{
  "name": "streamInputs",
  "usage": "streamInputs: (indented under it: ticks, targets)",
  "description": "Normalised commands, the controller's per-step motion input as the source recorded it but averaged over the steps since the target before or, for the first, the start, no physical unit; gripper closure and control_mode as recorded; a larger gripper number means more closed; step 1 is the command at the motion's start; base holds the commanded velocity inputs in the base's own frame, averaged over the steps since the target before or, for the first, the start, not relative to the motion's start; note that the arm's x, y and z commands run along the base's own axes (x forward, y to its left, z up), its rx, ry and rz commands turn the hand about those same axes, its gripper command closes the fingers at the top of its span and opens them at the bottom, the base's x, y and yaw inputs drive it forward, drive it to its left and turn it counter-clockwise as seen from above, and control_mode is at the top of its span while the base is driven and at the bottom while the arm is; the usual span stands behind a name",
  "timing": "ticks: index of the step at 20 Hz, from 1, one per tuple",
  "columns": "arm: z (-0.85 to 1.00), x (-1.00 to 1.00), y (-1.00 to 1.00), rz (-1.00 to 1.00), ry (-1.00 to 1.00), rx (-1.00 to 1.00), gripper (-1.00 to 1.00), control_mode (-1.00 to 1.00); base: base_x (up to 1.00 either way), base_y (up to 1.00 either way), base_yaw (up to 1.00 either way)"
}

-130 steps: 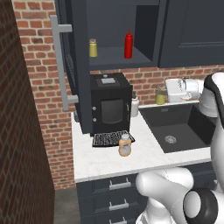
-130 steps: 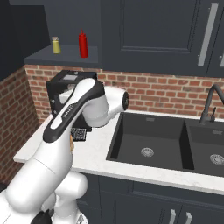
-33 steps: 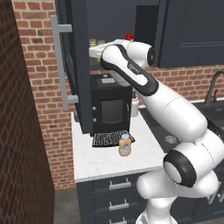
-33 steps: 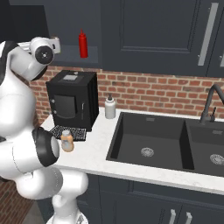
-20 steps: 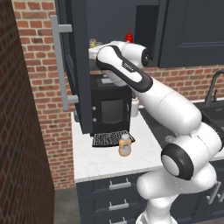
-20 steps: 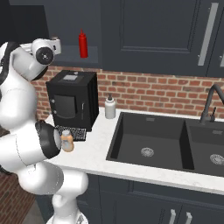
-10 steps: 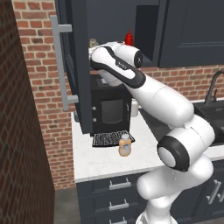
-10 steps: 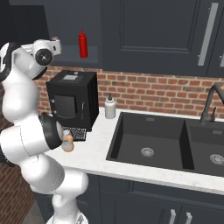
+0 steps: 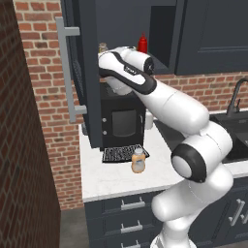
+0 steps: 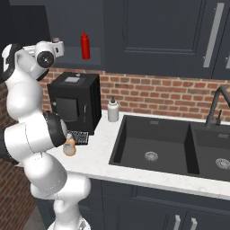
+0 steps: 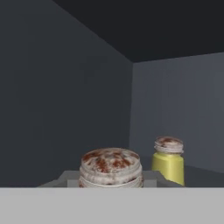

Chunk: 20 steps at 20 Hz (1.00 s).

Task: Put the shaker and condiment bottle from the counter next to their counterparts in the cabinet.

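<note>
My gripper (image 10: 56, 46) is inside the open cabinet (image 9: 80, 72), shut on the shaker (image 11: 110, 168). The shaker's speckled grey cap sits close at the bottom of the hand view. Just to its right and a little deeper on the shelf stands the mustard-yellow counterpart shaker (image 11: 168, 161), also seen at the arm's tip (image 9: 102, 47). The tall red counterpart bottle (image 9: 142, 42) (image 10: 85, 45) stands further right on the shelf. The peach-orange condiment bottle (image 9: 138, 160) (image 10: 69, 146) stands upright on the counter (image 9: 111, 179) in front of the coffee machine.
The cabinet door with its long grey handle (image 9: 68, 72) hangs open to the left of the arm. A black coffee machine (image 9: 121, 121) stands under the shelf, with a white soap dispenser (image 10: 112, 109) beside it. A black double sink (image 10: 170, 143) lies to the right.
Over the last second the hand has slid a little left along the shelf with the shaker, closer to the mustard-yellow shaker. The condiment bottle has not moved.
</note>
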Motion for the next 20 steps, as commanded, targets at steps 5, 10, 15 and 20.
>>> streamInputs:
  ticks: [5, 10, 15, 20]
  targets:
    - [0.0, 0.07, 0.0, -0.02, 0.0, 0.0, 1.0, -1.0, 0.0, 0.0, 0.0]
    - [-0.01, 0.07, 0.0, -0.02, 0.0, 0.0, 1.0, -1.0, 0.0, 0.0, 0.0]
    - [-0.01, 0.06, 0.0, -0.02, 0.0, 0.0, 1.0, -1.0, 0.0, 0.0, 0.0]
    - [-0.01, 0.06, 0.03, -0.02, 0.0, 0.0, 1.0, -1.0, 0.0, 0.0, 0.0]
